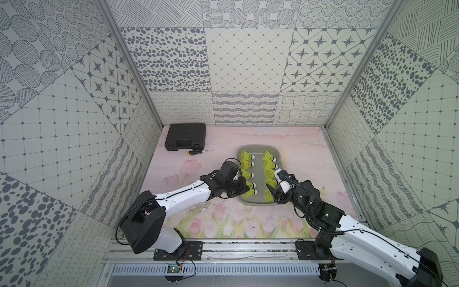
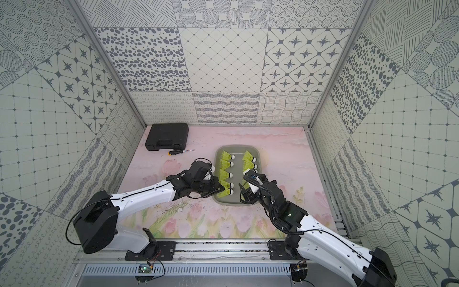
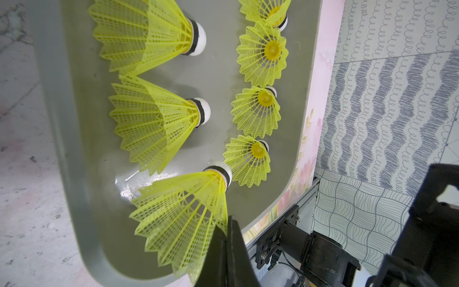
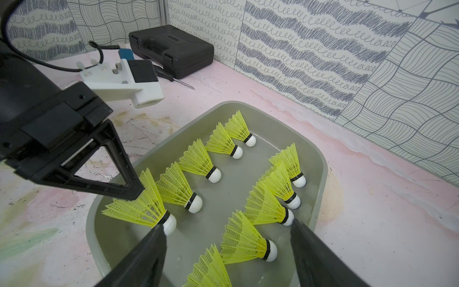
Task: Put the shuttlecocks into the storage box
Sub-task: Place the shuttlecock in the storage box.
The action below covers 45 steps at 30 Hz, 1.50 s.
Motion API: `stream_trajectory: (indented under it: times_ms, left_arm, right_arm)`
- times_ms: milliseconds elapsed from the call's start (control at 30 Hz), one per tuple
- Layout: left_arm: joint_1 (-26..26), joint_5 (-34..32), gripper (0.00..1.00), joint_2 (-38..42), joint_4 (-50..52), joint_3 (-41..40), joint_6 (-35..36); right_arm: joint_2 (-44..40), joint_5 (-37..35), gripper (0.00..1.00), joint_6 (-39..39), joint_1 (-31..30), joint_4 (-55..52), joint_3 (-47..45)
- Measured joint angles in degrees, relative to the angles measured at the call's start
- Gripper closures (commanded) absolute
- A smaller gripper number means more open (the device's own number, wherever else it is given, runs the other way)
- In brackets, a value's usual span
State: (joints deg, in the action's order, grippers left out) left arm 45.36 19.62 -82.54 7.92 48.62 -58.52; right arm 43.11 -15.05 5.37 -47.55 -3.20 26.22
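The grey storage box [image 1: 255, 203] [image 2: 231, 203] lies right of centre on the pink mat, with several neon yellow shuttlecocks [image 1: 246, 156] [image 2: 224, 174] lying in two columns inside it. My left gripper [image 1: 248, 191] [image 3: 228, 223] is shut on the skirt rim of the nearest left-column shuttlecock [image 3: 183, 218] [image 4: 139, 208], whose cork points into the box. My right gripper [image 1: 273, 180] [image 4: 227, 226] stands open over the near right part of the box [image 4: 320, 179]. A right-column shuttlecock [image 4: 248, 243] lies untouched below its fingers.
A black hard case [image 1: 185, 136] [image 2: 167, 136] [image 4: 173, 49] sits at the back left. An orange-and-black-handled screwdriver [image 1: 198, 152] [image 2: 180, 152] lies in front of it. Patterned walls close in the mat on three sides, and both arms reach over the box from the front.
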Motion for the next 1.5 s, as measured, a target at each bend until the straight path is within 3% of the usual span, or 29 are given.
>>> stream_trajectory:
  times_ms: [1133, 1500]
  left_arm:
    - [1.9, -2.0, 1.00, -4.6, -1.1, -0.6, -1.3]
    - [2.0, -2.7, 0.88, -5.2, -1.1, -0.6, -1.2]
  right_arm:
    - [0.0, 0.0, 0.16, 0.0, 0.0, -0.1, -0.1]
    - [0.0, 0.0, 0.16, 0.0, 0.0, -0.5, -0.1]
